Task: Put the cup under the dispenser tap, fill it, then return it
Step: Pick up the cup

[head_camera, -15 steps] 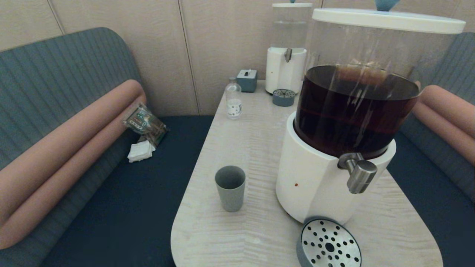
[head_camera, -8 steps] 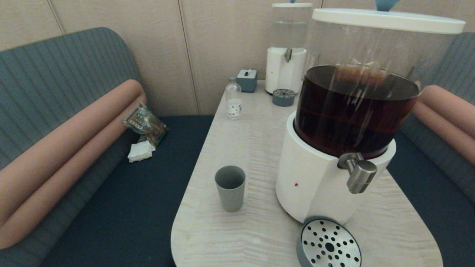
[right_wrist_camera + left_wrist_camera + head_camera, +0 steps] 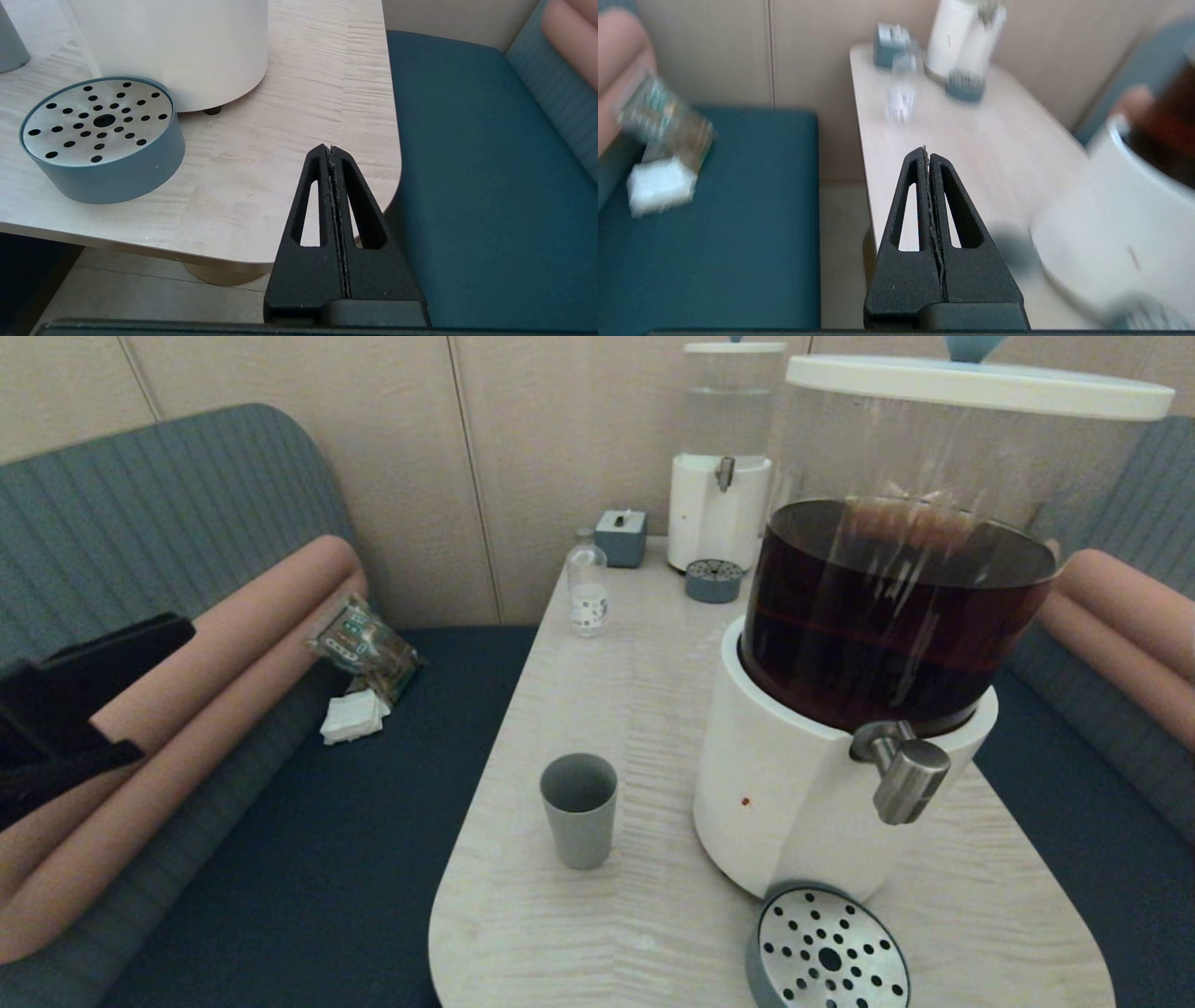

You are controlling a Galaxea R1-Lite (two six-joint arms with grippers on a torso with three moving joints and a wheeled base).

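The grey cup stands upright and empty on the pale table, left of the big dispenser with its dark brown liquid. The steel dispenser tap sticks out above the round perforated drip tray. My left gripper is at the far left over the bench, well away from the cup; in the left wrist view it is shut and empty, with the cup a blur beyond it. My right gripper is shut and empty by the table's near right corner, beside the drip tray.
At the table's far end stand a smaller clear-liquid dispenser, its small drip tray, a glass bottle and a grey box. A snack packet and a napkin lie on the left bench.
My left gripper has come into the head view at the left edge, where it was not seen before. The cup and dispenser have not moved.
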